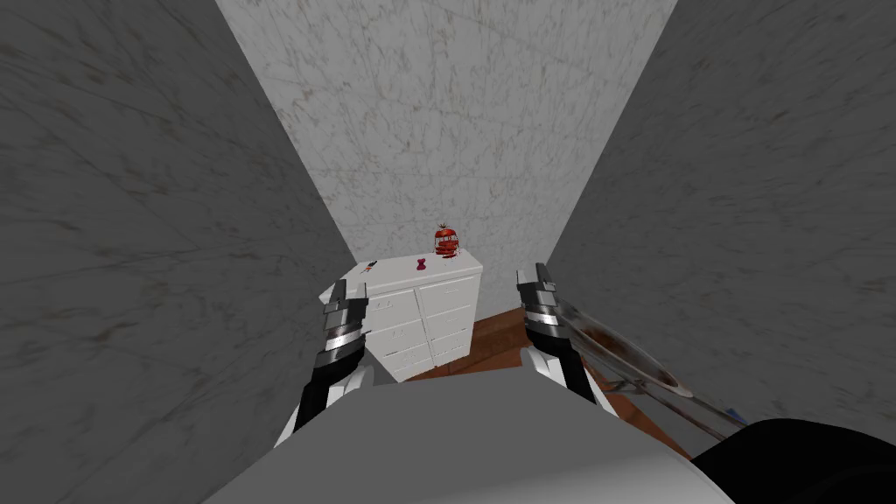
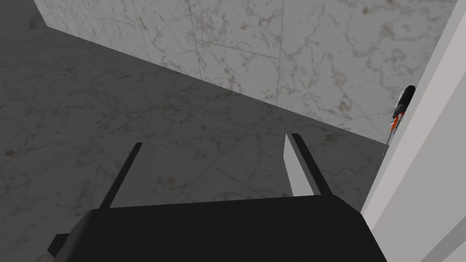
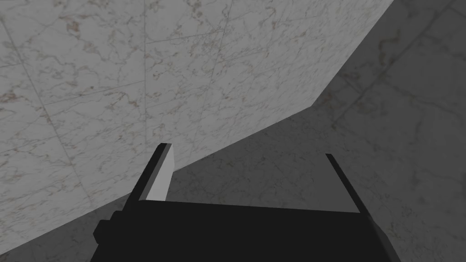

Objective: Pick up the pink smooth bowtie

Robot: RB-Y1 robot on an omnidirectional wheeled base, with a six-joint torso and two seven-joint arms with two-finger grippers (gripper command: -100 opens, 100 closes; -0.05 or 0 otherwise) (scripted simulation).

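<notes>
A small pink bowtie (image 1: pixel 422 263) lies on top of a white dresser (image 1: pixel 437 311) against the far wall, about mid-top. My left gripper (image 2: pixel 216 144) is open and holds nothing. It hangs short of the dresser's left front corner, and the dresser's white side (image 2: pixel 423 163) is close beside it. My left forearm (image 1: pixel 343 319) is raised in front of that corner. My right gripper (image 3: pixel 248 152) is open and empty, with its forearm (image 1: pixel 544 311) raised to the right of the dresser.
A red jar-like object (image 1: pixel 447 241) stands at the dresser's back right. A small dark and orange item (image 2: pixel 401 108) lies at its left edge. Grey marbled walls close in on both sides. A glassy dish on a stand (image 1: pixel 626 354) sits at my right over brown floor (image 1: pixel 499 337).
</notes>
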